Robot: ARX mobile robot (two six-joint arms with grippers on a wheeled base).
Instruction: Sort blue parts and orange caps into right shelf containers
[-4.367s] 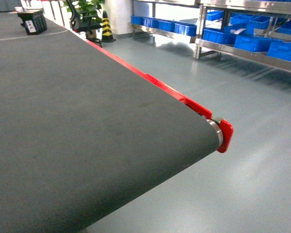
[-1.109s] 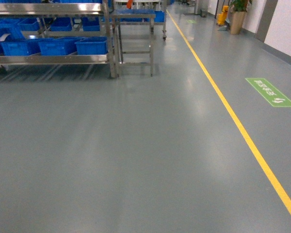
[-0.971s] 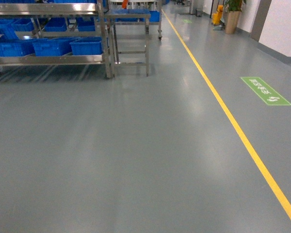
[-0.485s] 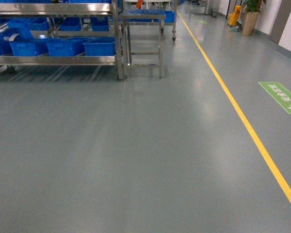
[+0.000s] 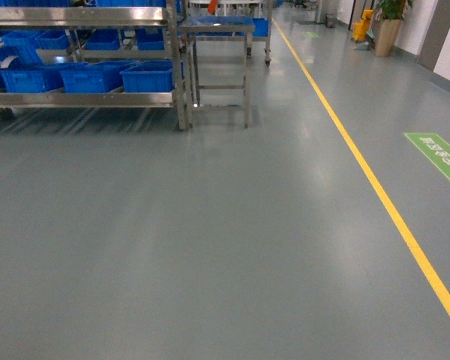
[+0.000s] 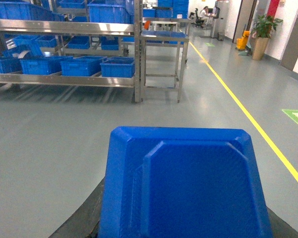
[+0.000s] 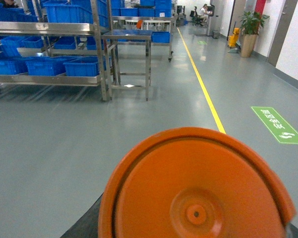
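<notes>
1. Blue part (image 6: 181, 186) fills the left wrist view, close under the camera, evidently carried by the left arm; the left gripper is closed on it, jaws part open.
2. Orange cap (image 7: 196, 186) likewise fills the right wrist view; the right gripper is closed on it too, jaws part open.
3. The shelf (image 5: 82, 99), with containers (image 5: 146, 77) on its lower tier, stands well apart, far left in the head view.
4. Judgement: both pieces ride close for travel; the drop-off is not yet begun.
</notes>
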